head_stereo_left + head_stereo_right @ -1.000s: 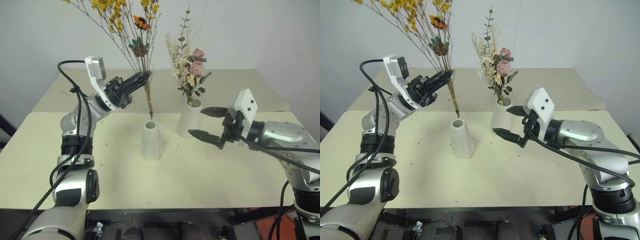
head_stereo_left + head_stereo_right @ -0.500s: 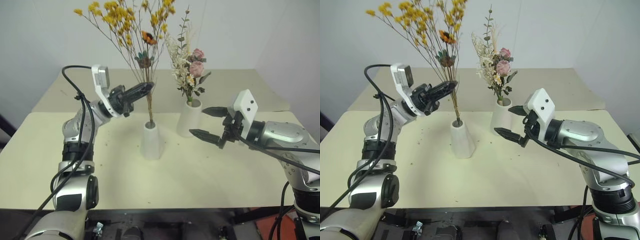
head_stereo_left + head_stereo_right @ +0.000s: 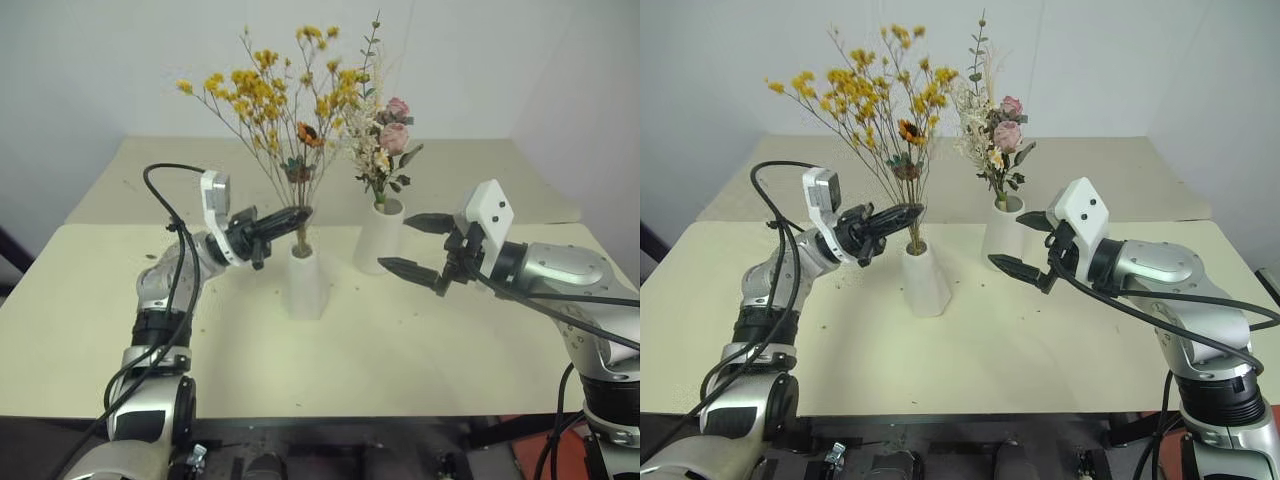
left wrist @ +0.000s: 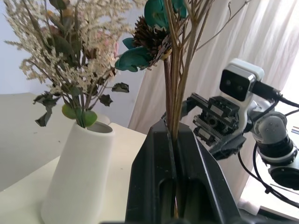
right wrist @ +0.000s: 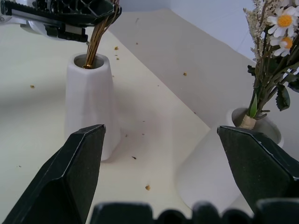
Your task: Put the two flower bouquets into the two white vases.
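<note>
upright, the yellow bouquet [image 3: 285, 120] stands stems-down in the short vase [image 3: 304, 283], left hand [image 3: 290, 216] clamped on its stems.

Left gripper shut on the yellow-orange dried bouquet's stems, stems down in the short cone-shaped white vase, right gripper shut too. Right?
Not quite: the right gripper is open, holding nothing, as the right wrist view shows. The rest holds: the left gripper is shut on the yellow-orange dried bouquet, its stems in the short cone-shaped white vase.

yellow-orange bouquet [image 3: 275, 95] | pink-cream-green bouquet [image 3: 378, 140] | white vases [image 3: 304, 283] | cream table [image 3: 330, 350]
</note>
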Controlling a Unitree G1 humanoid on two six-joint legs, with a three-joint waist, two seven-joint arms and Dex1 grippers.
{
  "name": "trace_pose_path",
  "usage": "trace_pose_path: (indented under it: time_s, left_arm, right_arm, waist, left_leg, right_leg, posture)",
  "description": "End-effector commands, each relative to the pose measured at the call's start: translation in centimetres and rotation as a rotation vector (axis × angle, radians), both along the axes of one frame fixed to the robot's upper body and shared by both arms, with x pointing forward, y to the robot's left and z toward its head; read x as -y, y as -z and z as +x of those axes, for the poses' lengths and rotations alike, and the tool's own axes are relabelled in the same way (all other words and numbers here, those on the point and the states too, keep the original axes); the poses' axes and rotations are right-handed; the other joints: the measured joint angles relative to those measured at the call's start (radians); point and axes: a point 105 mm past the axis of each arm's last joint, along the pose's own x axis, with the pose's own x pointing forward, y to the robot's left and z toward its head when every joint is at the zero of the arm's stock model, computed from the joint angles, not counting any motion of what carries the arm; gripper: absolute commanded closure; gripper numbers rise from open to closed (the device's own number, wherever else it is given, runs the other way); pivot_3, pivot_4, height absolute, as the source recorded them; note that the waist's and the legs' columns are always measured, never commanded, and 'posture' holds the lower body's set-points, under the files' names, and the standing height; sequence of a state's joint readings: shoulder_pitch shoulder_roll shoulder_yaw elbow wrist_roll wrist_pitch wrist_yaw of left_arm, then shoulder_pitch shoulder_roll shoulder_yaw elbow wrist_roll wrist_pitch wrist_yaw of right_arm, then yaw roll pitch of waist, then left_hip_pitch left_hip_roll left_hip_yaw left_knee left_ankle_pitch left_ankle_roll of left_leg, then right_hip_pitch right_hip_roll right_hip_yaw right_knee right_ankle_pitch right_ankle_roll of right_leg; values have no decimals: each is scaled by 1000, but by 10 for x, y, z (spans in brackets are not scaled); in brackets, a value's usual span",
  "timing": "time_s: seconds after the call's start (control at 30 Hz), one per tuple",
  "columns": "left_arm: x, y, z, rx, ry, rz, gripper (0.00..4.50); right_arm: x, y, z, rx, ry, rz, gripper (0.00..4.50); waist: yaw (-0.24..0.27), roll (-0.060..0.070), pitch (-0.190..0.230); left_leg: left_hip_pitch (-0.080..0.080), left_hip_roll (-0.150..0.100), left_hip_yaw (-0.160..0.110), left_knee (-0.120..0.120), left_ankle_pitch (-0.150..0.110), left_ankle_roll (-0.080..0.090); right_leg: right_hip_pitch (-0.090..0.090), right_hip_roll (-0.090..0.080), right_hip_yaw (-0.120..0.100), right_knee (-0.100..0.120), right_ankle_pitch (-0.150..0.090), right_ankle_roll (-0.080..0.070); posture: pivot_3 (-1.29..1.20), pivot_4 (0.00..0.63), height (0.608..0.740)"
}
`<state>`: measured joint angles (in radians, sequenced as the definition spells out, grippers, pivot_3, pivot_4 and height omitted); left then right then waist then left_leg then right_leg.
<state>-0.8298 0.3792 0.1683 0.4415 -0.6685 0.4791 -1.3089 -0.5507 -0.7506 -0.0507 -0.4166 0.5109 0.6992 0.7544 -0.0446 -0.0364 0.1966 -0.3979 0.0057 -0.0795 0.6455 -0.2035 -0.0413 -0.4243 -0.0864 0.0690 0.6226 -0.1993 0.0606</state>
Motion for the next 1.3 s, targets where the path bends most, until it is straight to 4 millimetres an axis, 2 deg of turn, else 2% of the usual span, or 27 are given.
trace_pose_path:
  time_s: [0.03, 0.13, 0.23, 0.37, 0.47, 0.77, 0.83, 0.87, 1.0, 1.17, 1.3]
  left_arm:
    - [2, -9, -6, 67, 16, -4, 4464]
    - [2, -7, -7, 70, 17, 7, 4464]
    - [2, -2, -7, 85, 9, 51, 4464]
    - [1, -1, -8, 84, 2, 53, 4464]
    - [-1, -2, -8, 81, -4, 47, 3771]
    - [-8, -9, -16, 120, 11, 34, 877]
    - [-11, -4, -17, 123, 4, 84, 209]
    - [-13, -1, -18, 133, 5, 123, 28]
    - [-19, 3, -22, 146, -9, 193, 28]
    - [-39, 5, -14, 142, -136, 260, 28]
    - [-60, -4, -20, 172, -212, 247, 28]
  right_arm:
    - [0, -11, -3, 51, -7, 2, 0]
    - [-1, -11, -9, 4, -59, 26, 0]
    - [-5, -16, -27, -22, -187, 63, 0]
    - [-6, -14, -28, -18, -187, 35, 0]
    - [-6, -12, -24, -15, -166, 22, 0]
    - [-5, -9, -22, -14, -156, 7, 0]
    - [-5, -9, -21, -14, -155, 6, 0]
    - [-5, -9, -21, -14, -154, 4, 0]
    - [-4, -7, -20, -13, -146, -2, 0]
    - [-5, -6, -19, -9, -145, -4, 0]
    - [-4, -6, -19, -10, -139, -14, 0]
  waist:
    - [1, 0, 0]
    - [1, 0, 0]
    - [1, 0, 0]
    - [1, 0, 0]
    - [0, 0, 0]
    - [0, 0, 0]
    - [-1, 0, 0]
    - [-1, 0, 0]
    - [1, 0, 0]
    - [1, 0, 0]
    - [-3, 0, 0]
  left_leg:
    - [0, 0, 0, 0, 0, 0]
    - [0, 0, 0, 0, 0, 0]
    - [0, 0, 0, 0, 0, 0]
    - [0, 0, 0, 0, 0, 0]
    - [1, 0, 0, 0, 0, 0]
    - [0, 0, 0, 0, 0, 0]
    - [0, 0, 0, 0, 0, 0]
    - [1, 0, 0, 0, 0, 0]
    - [1, 0, 0, 0, 0, 0]
    - [1, 0, 0, 0, 0, 0]
    - [1, 0, 0, 0, 0, 0]
  right_leg:
    - [0, 0, 0, 0, 0, 0]
    - [0, 0, 0, 0, 0, 0]
    - [0, 0, 0, 0, 0, 0]
    - [0, 0, 0, 0, 0, 0]
    - [0, 0, 0, 1, 0, 0]
    - [0, 0, 0, 1, 0, 0]
    - [0, 0, 0, 1, 0, 0]
    - [0, 0, 0, 1, 0, 0]
    - [0, 0, 0, 1, 0, 0]
    - [0, 0, 0, 1, 0, 0]
    - [0, 0, 0, 0, 0, 0]
  posture:
    - [0, 150, 740]
    - [0, 150, 740]
    - [0, 150, 740]
    - [0, 150, 740]
    - [0, 150, 740]
    - [0, 150, 740]
    - [0, 150, 740]
    - [0, 150, 740]
    - [0, 150, 740]
    - [0, 150, 740]
    - [0, 150, 740]
